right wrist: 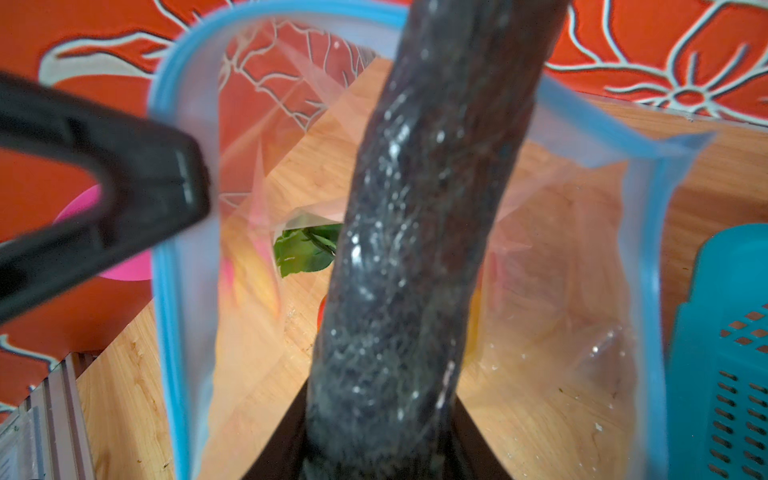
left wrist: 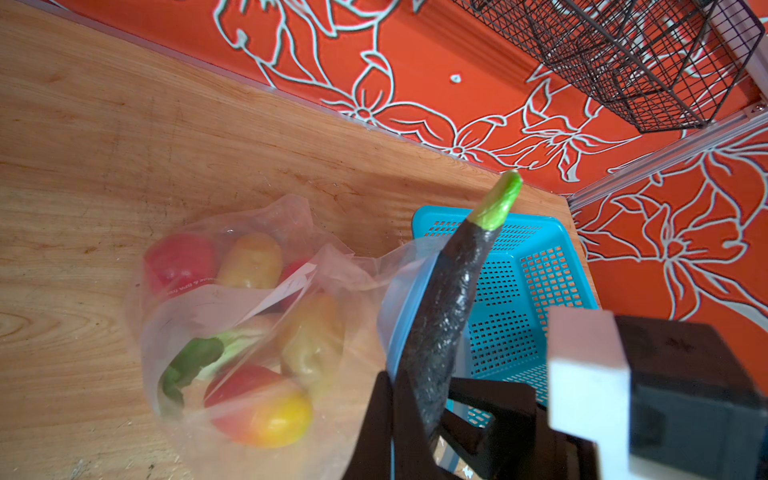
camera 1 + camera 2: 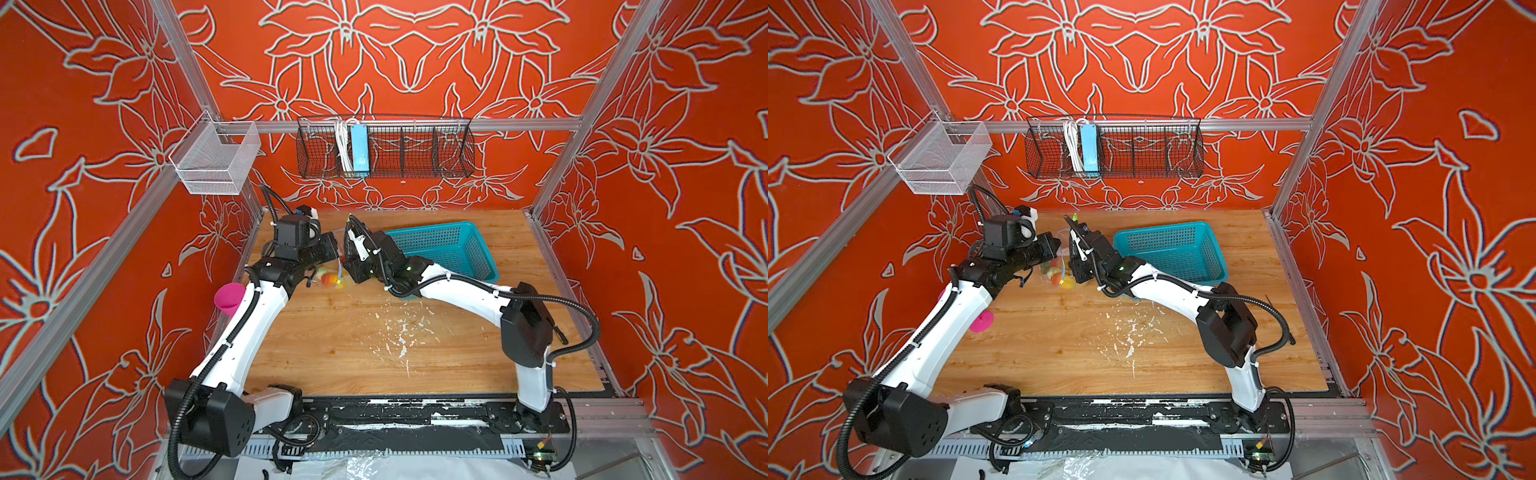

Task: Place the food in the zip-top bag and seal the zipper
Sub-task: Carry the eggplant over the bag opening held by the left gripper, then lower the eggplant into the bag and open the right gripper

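The clear zip-top bag (image 2: 249,324) rests on the wooden table with its mouth held up and open. Inside it lies food: a red ball (image 2: 178,259), a potato lump (image 2: 251,259), a green leafy piece (image 2: 191,361) and a red-yellow mango (image 2: 266,409). My left gripper (image 2: 392,436) is shut on the blue zipper (image 1: 166,291) at the bag's rim. My right gripper (image 1: 380,415) is shut on a dark eggplant (image 1: 415,208). It lies across the open mouth, green tip (image 2: 500,199) pointing up. In both top views the grippers (image 3: 337,249) (image 3: 353,253) meet over the food (image 3: 1059,274).
A teal mesh basket (image 3: 449,249) stands to the right of my right gripper. A pink cup (image 3: 229,297) sits at the table's left edge beside my left arm. White flecks (image 3: 399,332) litter the middle of the table. A black wire basket (image 3: 386,149) hangs on the back wall.
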`<state>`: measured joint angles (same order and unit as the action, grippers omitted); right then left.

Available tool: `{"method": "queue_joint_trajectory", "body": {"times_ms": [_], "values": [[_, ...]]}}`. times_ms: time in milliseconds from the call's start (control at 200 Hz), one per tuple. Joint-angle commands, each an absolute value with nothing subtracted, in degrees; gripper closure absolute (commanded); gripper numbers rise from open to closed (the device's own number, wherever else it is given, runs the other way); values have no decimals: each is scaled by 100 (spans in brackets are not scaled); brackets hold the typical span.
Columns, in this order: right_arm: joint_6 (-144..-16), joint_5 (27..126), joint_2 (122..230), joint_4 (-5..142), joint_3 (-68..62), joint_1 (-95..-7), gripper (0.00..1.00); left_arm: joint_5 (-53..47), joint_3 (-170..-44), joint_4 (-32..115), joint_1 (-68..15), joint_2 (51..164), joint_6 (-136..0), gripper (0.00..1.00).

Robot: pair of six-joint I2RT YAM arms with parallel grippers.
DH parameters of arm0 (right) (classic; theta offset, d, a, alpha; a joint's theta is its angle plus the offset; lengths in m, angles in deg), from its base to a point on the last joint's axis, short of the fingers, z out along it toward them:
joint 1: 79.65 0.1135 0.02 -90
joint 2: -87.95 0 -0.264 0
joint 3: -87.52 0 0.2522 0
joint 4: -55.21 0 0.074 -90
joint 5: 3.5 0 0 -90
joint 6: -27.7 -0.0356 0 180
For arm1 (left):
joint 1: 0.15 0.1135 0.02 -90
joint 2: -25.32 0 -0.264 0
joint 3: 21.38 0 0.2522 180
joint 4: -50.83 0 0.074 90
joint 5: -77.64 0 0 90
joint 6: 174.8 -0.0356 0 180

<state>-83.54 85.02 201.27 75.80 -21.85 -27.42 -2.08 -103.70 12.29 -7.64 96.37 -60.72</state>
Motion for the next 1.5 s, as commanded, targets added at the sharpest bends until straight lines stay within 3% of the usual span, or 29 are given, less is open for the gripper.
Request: {"method": "queue_joint_trajectory", "body": {"times_ms": [0, 120, 210, 350, 971, 1236, 1491], "values": [[-8217, 8431, 20289, 7644, -2435, -2682, 64, -133, -10388, 1289, -753, 9599, -6062, 100], [-8183, 8304, 20384, 7684, -2564, -2674, 55, -124, -10388, 1290, -752, 9600, -6062, 100], [-8169, 8264, 20527, 7866, -2809, -2665, 42, -108, -10388, 1290, -751, 9603, -6054, 100], [-8112, 8144, 20815, 8331, -3393, -2656, 37, -135, -10388, 1290, -753, 9581, -6057, 100], [-8462, 8396, 20051, 9093, -3466, -2665, 39, -138, -10379, 1290, -753, 9609, -6055, 100], [-8624, 8494, 20471, 10924, -4780, -2735, 41, -133, -10379, 1294, -753, 9595, -6047, 100], [-8814, 8612, 20568, 11488, -4773, -2735, 42, -113, -10370, 1307, -751, 9581, -6038, 100]]}}
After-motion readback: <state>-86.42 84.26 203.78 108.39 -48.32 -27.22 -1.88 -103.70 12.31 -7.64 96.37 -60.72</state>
